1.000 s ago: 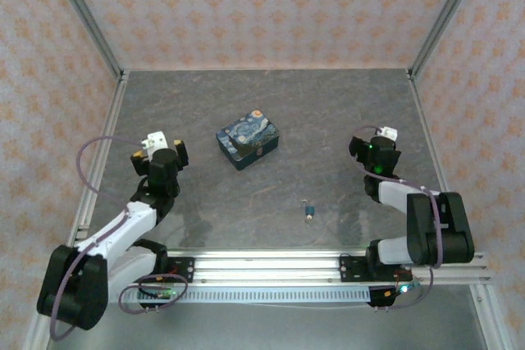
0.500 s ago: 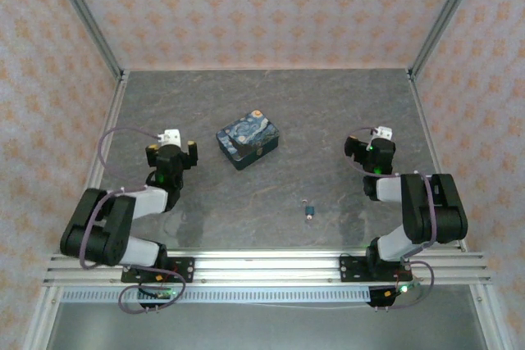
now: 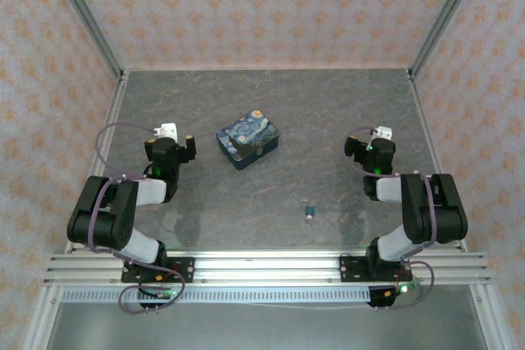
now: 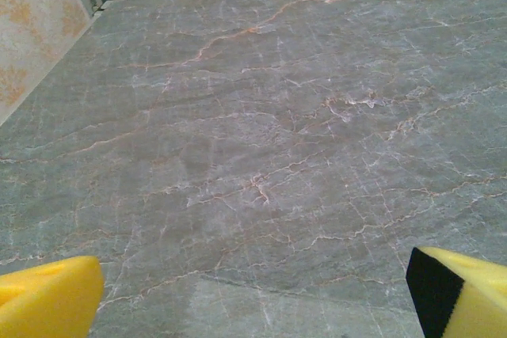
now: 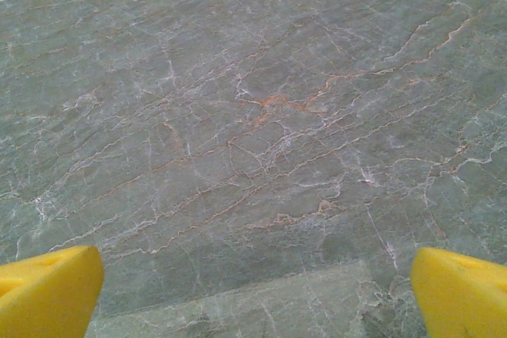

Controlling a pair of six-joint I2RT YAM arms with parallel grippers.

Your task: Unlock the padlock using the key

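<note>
- Walls: pale wallpaper (image 3: 262, 6) with an orange ornament pattern stands on three sides of the cell.
- Table: a grey marble-like top (image 3: 344, 104) with thin white and rusty veins.
- Rail: an aluminium rail (image 3: 271, 266) runs along the near edge and carries both arm bases.
- Left arm: the left arm (image 3: 107, 219) is folded on the left side, with its wrist pointing to the far side.
- Right arm: the right arm (image 3: 426, 211) is folded on the right side in a similar pose.
- Left gripper: the left gripper (image 4: 253, 298) has its yellow fingers (image 4: 47, 298) spread wide, at the two lower corners of its wrist view. Between them is only bare table.
- Right gripper: the right gripper (image 5: 253, 290) is also spread wide, with nothing between its yellow fingers (image 5: 463, 294).
- Tin: a dark blue starry-night tin box (image 3: 248, 140) lies closed near the middle of the table, turned a little, nearer to the left gripper.
- Padlock: the tiny padlock (image 3: 310, 212) lies on the table, nearer than the tin and to its right. It is well apart from the tin and from both grippers.
- Speck: a pale speck (image 3: 304, 201) sits just at the padlock's far end. It is too small to tell what it is.
</note>
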